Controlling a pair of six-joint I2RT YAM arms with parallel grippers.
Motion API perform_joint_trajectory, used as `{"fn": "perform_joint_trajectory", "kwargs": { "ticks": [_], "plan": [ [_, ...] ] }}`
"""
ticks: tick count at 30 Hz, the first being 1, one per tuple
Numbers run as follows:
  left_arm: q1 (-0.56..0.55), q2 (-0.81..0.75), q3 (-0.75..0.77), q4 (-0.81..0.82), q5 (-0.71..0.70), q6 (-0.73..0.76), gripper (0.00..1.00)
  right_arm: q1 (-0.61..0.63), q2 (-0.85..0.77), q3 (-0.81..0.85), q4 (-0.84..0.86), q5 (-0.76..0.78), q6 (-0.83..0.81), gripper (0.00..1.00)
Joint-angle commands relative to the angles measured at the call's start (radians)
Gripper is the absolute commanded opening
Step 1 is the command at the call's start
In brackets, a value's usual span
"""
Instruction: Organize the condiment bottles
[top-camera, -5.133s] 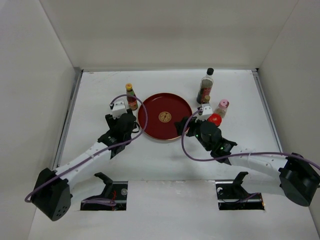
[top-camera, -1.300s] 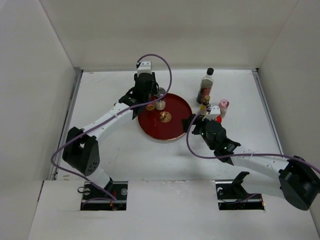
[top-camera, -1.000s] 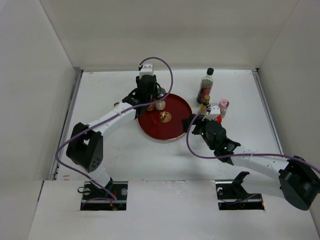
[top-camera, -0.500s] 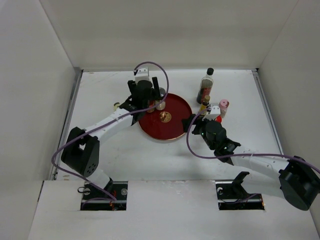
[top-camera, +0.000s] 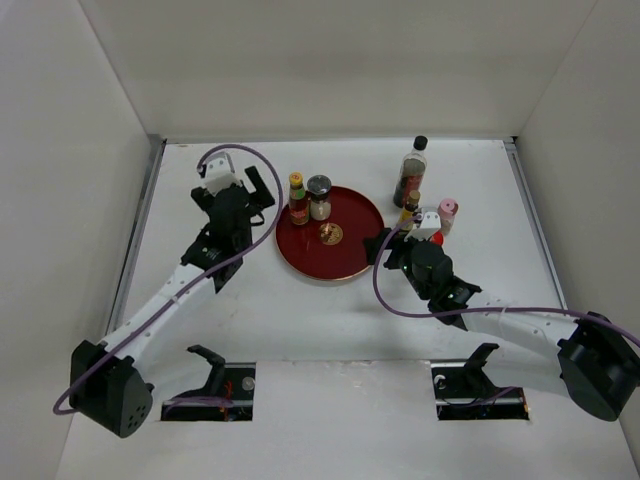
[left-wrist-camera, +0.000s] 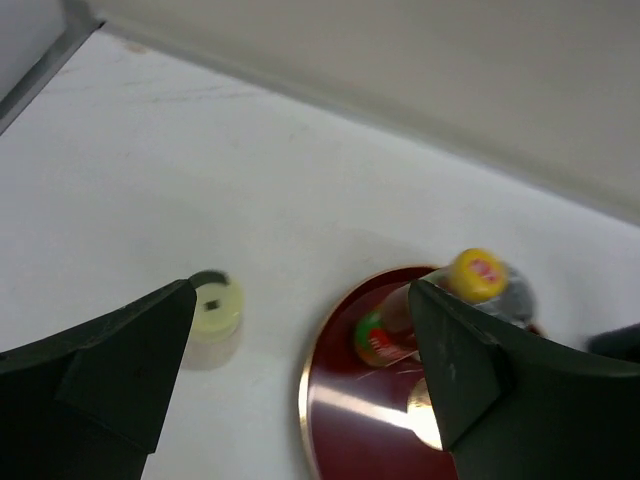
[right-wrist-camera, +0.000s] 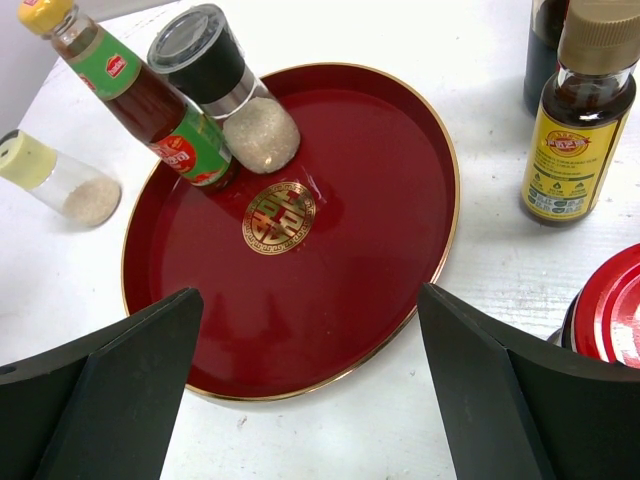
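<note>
On the round red tray (top-camera: 345, 255) (right-wrist-camera: 340, 250) the yellow-capped red sauce bottle (top-camera: 297, 198) (right-wrist-camera: 150, 100) (left-wrist-camera: 420, 315) stands upright at its far left rim. The grey-capped jar (top-camera: 319, 197) (right-wrist-camera: 225, 90) stands right beside it. My left gripper (top-camera: 250, 195) (left-wrist-camera: 300, 330) is open and empty, left of the tray. A cream jar (left-wrist-camera: 215, 308) (right-wrist-camera: 50, 175) stands on the table near it. My right gripper (top-camera: 380, 248) (right-wrist-camera: 308, 295) hangs open over the tray's near right edge. Off the tray are the yellow-labelled bottle (right-wrist-camera: 575, 130), the tall dark bottle (top-camera: 411, 172), the pink-capped one (top-camera: 447, 212) and the red-lidded jar (right-wrist-camera: 610, 305).
White walls enclose the table at the back and on both sides. A metal strip (top-camera: 140, 230) runs along the left edge. The right arm's purple cable (top-camera: 400, 312) loops over the table in front of the tray.
My left gripper has opened and let go of the red sauce bottle on the tray, then drawn back to the left. The right arm has stayed still.
</note>
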Motion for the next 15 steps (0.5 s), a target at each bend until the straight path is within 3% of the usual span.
{"fn": "perform_joint_trajectory", "kwargs": {
  "ticks": [1,11,15],
  "plan": [
    [0.052,0.014,-0.098,-0.093,-0.064,-0.048,0.87,0.004,-0.002,0.029,0.044,0.000,0.002,0.95],
    [0.124,0.203,-0.092,0.059,-0.019,-0.024,0.83,0.004,-0.001,0.030,0.044,-0.001,0.002,0.96],
    [0.167,0.272,-0.064,0.081,0.015,-0.016,0.75,0.004,-0.001,0.033,0.044,-0.006,-0.001,0.96]
  ]
}}
